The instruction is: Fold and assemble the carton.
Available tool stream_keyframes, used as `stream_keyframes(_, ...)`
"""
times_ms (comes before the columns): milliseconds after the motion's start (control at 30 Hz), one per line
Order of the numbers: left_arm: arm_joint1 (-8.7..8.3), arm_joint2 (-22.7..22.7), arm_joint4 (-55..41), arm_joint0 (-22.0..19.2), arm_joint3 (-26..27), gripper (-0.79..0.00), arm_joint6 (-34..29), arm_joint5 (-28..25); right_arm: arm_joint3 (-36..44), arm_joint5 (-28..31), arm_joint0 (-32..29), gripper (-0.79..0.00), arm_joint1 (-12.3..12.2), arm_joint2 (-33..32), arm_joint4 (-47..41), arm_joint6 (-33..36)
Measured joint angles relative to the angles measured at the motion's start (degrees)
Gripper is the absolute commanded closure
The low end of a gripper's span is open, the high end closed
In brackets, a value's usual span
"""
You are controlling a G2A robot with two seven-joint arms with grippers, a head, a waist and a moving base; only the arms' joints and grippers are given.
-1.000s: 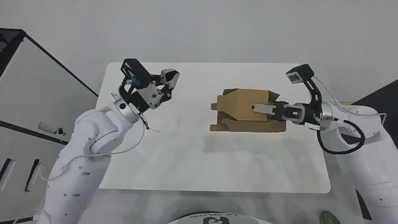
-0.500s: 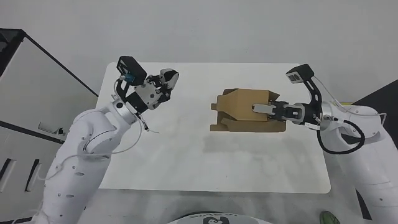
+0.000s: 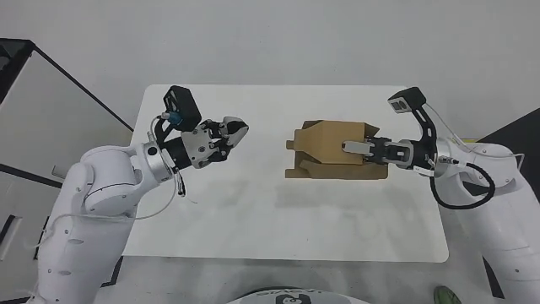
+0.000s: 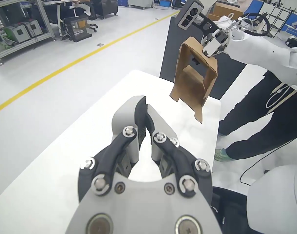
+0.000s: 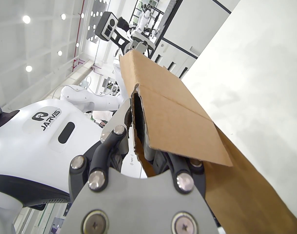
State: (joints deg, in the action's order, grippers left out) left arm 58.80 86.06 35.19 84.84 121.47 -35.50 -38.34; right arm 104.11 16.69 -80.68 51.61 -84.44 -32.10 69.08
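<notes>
A brown carton [image 3: 332, 147] is opened into a hollow sleeve with loose flaps at its ends. It is held above the white table [image 3: 295, 219], right of the middle. My right gripper [image 3: 350, 146] is shut on the carton's upper wall from the right side. In the right wrist view that wall [image 5: 172, 113] is pinched between the fingers. My left gripper [image 3: 239, 128] hovers over the table's left half, pointing at the carton from some way off. In the left wrist view its fingers [image 4: 138, 113] are shut on nothing, with the carton [image 4: 194, 83] facing them open-ended.
A black-framed cabinet [image 3: 34, 93] stands off the table's left edge. A dark panel [image 4: 172, 49] rises beyond the table's right end. Bare table surface lies between the left gripper and the carton, and along the front edge [image 3: 295, 257].
The left gripper has swung down and to the right, turning to point at the carton. The right arm and carton have stayed still.
</notes>
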Motion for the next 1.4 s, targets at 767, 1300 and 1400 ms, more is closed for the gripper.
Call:
stream_keyframes(767, -0.48, -3.74, -1.82, 0.03, 1.0, 0.0, -1.94, -4.51, 0.0, 0.0, 0.0, 0.0, 0.0, 0.0, 0.0, 0.0)
stream_keyframes(1300, -0.72, -8.3, 1.53, -1.03, 1.9, 0.0, -1.79, -3.46, -3.85, -0.46, 4.37, 0.0, 0.74, 4.89, -3.33, 2.65)
stream_keyframes(1400, -0.72, -8.29, 1.48, -1.0, 1.89, 0.0, -1.69, -3.46, -3.82, -0.46, 4.34, 0.0, 0.73, 4.85, -3.27, 2.63)
